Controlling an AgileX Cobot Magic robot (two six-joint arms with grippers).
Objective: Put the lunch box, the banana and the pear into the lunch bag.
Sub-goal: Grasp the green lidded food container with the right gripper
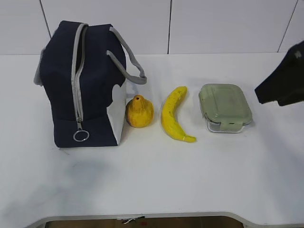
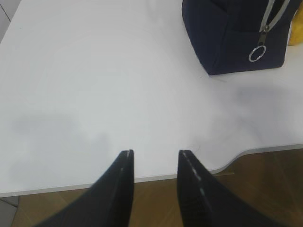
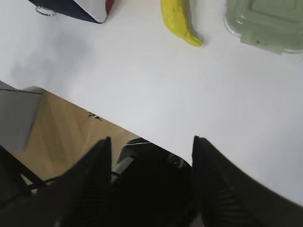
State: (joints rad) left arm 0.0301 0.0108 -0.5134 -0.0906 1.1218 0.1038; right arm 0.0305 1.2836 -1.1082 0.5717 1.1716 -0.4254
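White surface (image 1: 156, 180) w/ a pale panelled wall behind carries all items. We see the lunch bag (image 1: 83, 85) at left, unzipped, ring pull (image 1: 81, 136) hanging low. Pear (image 1: 139, 112) sits beside its white panel, then banana (image 1: 173, 114), then lunch box (image 1: 225, 108), each apart. Left end effector (image 2: 155, 158) hovers part-open and empty near the front edge; right end effector (image 3: 151, 144) spread wider, also empty. We judge the glass box heavy, rigid, slick: grip across short sides. Fruit bruises; hold mid-body. Bag fabric is soft, so brace it when loading.
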